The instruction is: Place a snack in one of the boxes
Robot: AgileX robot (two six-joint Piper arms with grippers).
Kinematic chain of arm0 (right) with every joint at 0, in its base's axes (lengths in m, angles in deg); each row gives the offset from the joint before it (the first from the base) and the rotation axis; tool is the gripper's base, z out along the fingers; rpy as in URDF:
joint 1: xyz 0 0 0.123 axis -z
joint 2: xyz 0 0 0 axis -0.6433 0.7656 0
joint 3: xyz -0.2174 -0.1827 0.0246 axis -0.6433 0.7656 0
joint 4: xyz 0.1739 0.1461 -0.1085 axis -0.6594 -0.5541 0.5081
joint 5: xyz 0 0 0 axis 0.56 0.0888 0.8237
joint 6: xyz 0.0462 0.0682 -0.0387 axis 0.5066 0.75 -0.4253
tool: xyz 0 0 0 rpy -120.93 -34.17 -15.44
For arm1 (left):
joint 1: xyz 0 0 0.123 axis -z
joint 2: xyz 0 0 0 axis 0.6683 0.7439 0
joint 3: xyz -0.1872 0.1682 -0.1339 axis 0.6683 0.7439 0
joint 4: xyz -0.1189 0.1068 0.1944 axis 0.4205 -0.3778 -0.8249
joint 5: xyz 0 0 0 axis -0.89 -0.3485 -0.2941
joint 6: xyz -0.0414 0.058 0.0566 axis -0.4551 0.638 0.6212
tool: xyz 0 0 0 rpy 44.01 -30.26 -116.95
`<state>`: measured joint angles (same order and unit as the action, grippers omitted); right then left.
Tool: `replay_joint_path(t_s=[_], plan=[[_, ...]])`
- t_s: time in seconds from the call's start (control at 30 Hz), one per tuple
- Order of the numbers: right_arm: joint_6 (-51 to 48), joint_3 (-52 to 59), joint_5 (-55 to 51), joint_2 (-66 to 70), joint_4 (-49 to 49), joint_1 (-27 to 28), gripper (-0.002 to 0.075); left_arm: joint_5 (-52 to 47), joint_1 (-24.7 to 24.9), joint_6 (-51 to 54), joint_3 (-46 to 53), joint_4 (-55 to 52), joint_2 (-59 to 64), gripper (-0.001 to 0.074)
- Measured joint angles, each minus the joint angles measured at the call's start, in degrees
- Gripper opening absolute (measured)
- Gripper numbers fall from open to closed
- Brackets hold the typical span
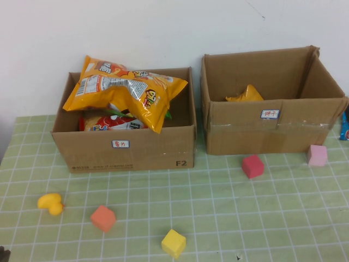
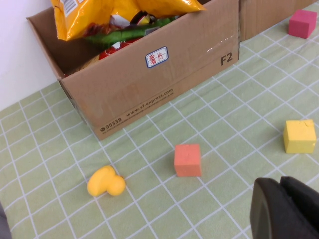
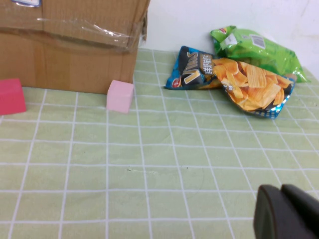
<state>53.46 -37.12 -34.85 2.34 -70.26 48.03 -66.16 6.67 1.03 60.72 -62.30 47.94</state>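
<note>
**Both arms raised, snacks waiting beside the boxes**

The left gripper (image 2: 284, 209) hovers high, well away from the orange cube (image 2: 188, 160). The right gripper (image 3: 286, 213) sits well above the cloth, short of the blue chip bag (image 3: 234, 79) lying beside the right box (image 1: 272, 128). Both are pressed together.
</note>
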Motion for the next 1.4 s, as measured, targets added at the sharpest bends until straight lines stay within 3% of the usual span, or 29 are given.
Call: replay_joint_path(t_s=[0.63, 0.77, 0.97, 1.13, 1.23, 1.4], plan=[[-0.12, -0.08, -0.44, 0.00, -0.35, 0.13, -0.0002, 3.27, -1.57, 0.83, 1.70, 0.51, -0.58, -0.0001], [-0.12, -0.08, -0.44, 0.00, -0.35, 0.13, -0.0002, 13.30, -10.84, 5.53, 5.86, 6.17, -2.59, -0.0001], [-0.12, -0.08, -0.44, -0.09, -0.35, 0.13, -0.0002, 33.07, -33.44, 13.43, 16.43, 12.63, -8.22, -0.0001], [-0.12, -0.08, -0.44, -0.23, -0.35, 0.13, -0.0002, 36.71, -49.82, 22.61, 21.89, 24.07, -12.29, -0.0001], [-0.12, -0.08, -0.44, -0.26, -0.35, 0.13, -0.0002, 36.93, -54.74, 26.06, 24.13, 28.71, -12.62, -0.0001], [-0.12, -0.08, -0.44, -0.26, -0.35, 0.13, -0.0002, 32.89, -55.25, 28.30, 24.10, 30.95, -12.76, -0.0001]])
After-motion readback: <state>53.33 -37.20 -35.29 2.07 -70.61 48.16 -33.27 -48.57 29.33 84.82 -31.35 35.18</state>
